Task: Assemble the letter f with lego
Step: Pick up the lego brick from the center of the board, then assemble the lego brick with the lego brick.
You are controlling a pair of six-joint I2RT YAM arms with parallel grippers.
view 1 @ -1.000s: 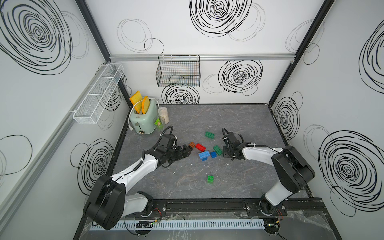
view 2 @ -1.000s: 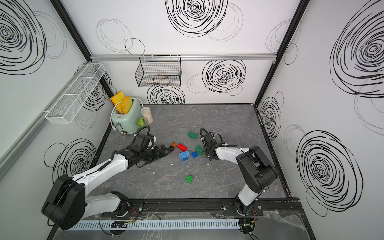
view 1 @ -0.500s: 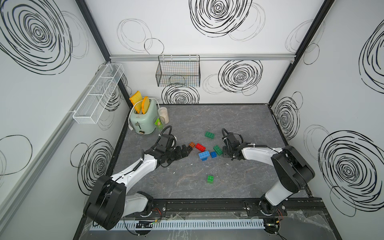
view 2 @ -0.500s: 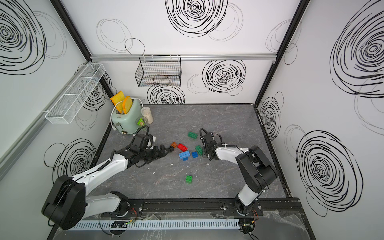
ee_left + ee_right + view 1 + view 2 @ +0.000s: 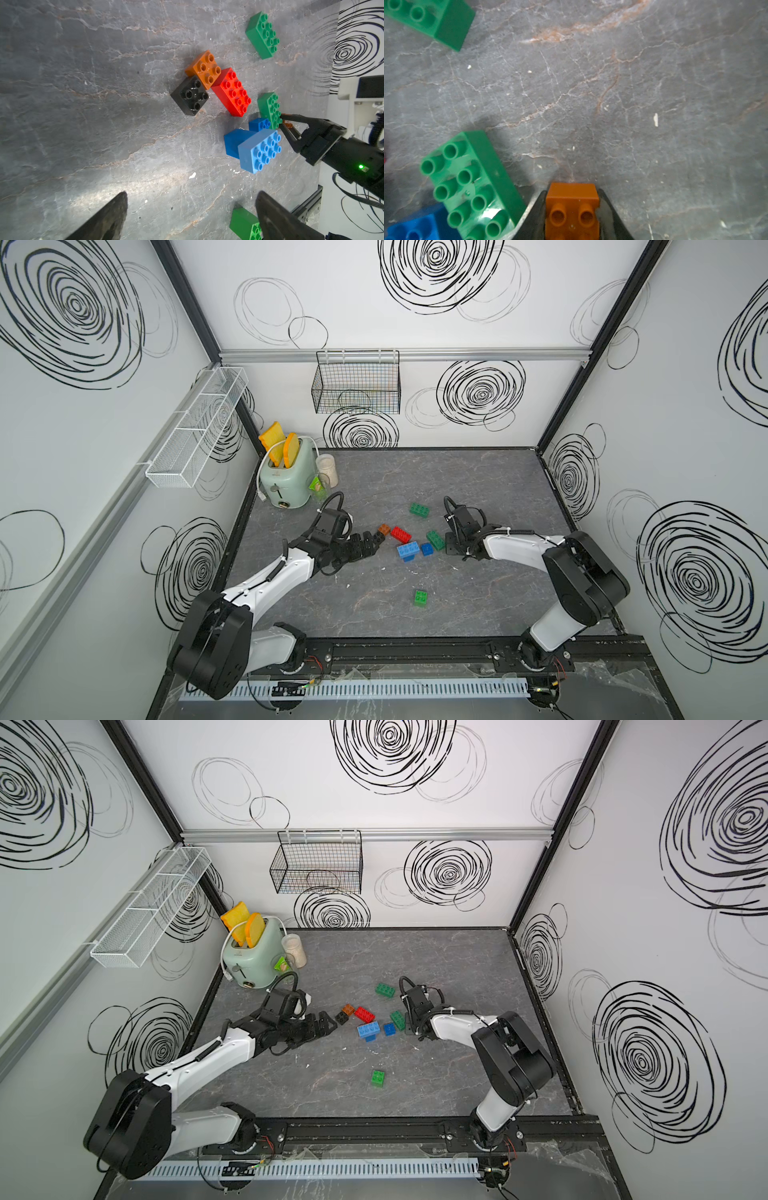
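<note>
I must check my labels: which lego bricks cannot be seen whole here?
- Held orange brick: right wrist view, cut by the picture edge; in both top views hidden under the right gripper.
- Lone green brick: left wrist view, cut by the edge, partly behind a left jaw.

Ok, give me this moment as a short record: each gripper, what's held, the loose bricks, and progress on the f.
left gripper: open, empty, pointing toward the black brick
right gripper: shut on the held orange brick, beside a green oblong brick
cluster: black brick, loose orange brick and red brick close together
stack: light blue brick on a darker blue brick; small blue brick next to it
apart: far green brick; small green brick alone toward the front
letter f: not yet formed
</note>
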